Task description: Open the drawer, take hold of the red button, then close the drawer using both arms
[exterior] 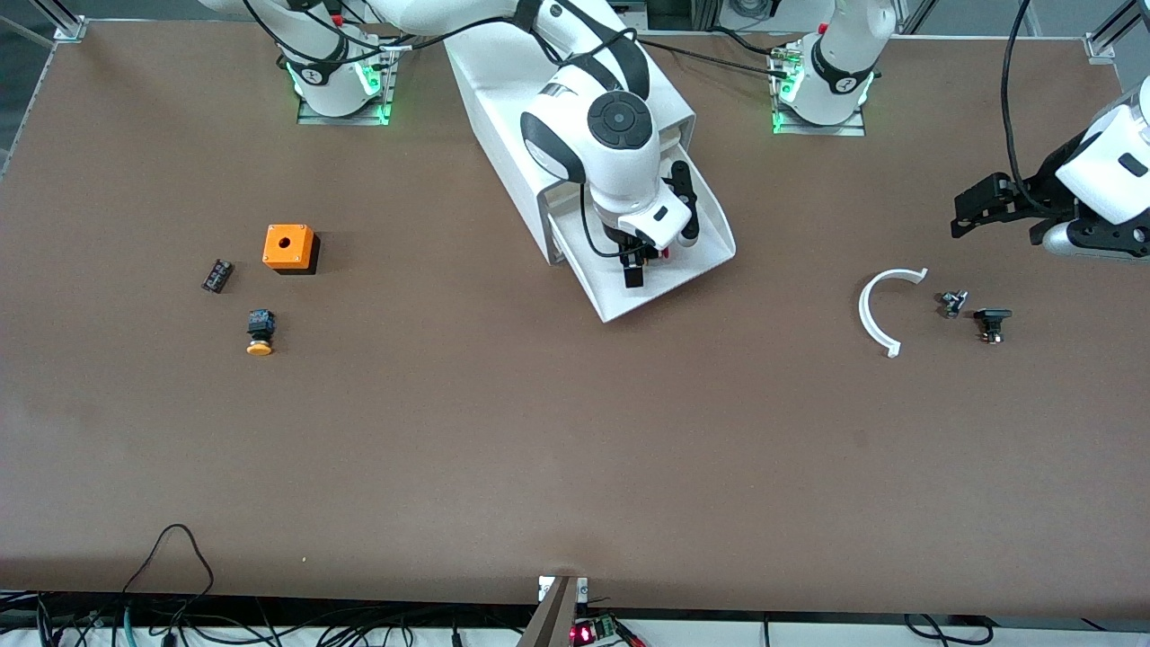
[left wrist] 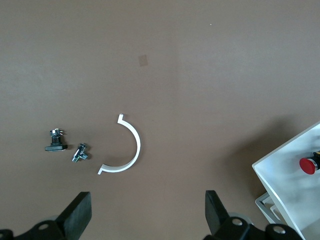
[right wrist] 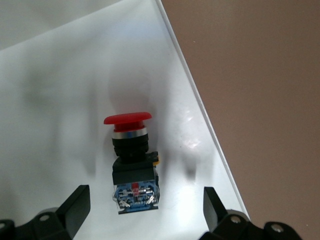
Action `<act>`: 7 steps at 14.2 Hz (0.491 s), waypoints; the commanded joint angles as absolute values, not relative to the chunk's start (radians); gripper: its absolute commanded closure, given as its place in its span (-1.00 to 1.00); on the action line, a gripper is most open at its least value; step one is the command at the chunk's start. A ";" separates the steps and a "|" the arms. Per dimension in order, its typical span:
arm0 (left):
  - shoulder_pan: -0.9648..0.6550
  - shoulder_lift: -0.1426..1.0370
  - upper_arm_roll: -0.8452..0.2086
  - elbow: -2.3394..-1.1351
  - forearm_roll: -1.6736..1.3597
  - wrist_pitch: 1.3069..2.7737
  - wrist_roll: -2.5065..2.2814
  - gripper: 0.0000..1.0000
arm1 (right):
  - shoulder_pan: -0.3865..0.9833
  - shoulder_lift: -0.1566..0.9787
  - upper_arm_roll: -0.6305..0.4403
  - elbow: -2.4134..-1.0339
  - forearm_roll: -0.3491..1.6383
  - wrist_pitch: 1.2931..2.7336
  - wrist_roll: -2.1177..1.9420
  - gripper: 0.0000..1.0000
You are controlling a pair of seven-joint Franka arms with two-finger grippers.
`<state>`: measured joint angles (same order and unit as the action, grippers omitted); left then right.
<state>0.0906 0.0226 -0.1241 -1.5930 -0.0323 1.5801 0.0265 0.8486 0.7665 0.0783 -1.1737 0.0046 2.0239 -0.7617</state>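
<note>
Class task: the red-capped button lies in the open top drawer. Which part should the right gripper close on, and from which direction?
Grip the black body of the button, probably from straight above. It lies on its side on the drawer floor, flat body flanks exposed; the round cap would likely slip. The right gripper hangs open over it, fingers either side.

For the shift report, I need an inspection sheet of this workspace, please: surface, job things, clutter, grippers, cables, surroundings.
Surface: brown table, no spills seen.
Job's things: top drawer of the white cabinet pulled open; red button lies on its side in it.
Clutter: orange box, orange-capped button and small black part toward the right arm's end; white curved piece and two small fittings toward the left arm's end.
Grippers: right gripper open over the red button; left gripper open, waiting over bare table.
Cables: loose loops at the table edge nearest the camera.
Surroundings: aluminium frame posts at corners.
</note>
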 commanded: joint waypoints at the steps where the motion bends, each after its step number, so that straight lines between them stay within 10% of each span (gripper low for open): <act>1: 0.081 0.018 -0.120 -1.586 0.003 1.566 0.015 -1.00 | 0.861 0.792 0.069 -1.137 -0.002 2.003 -0.770 -1.00; 7: 0.081 0.018 -0.120 -1.586 0.003 1.566 0.015 -1.00 | 0.873 0.799 0.067 -1.140 -0.005 2.002 -0.764 -1.00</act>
<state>0.0906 0.0226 -0.1237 -1.5930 -0.0323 1.5800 0.0258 0.8572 0.7805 0.0779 -1.1737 0.0039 2.0206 -0.7617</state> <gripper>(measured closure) 0.000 0.000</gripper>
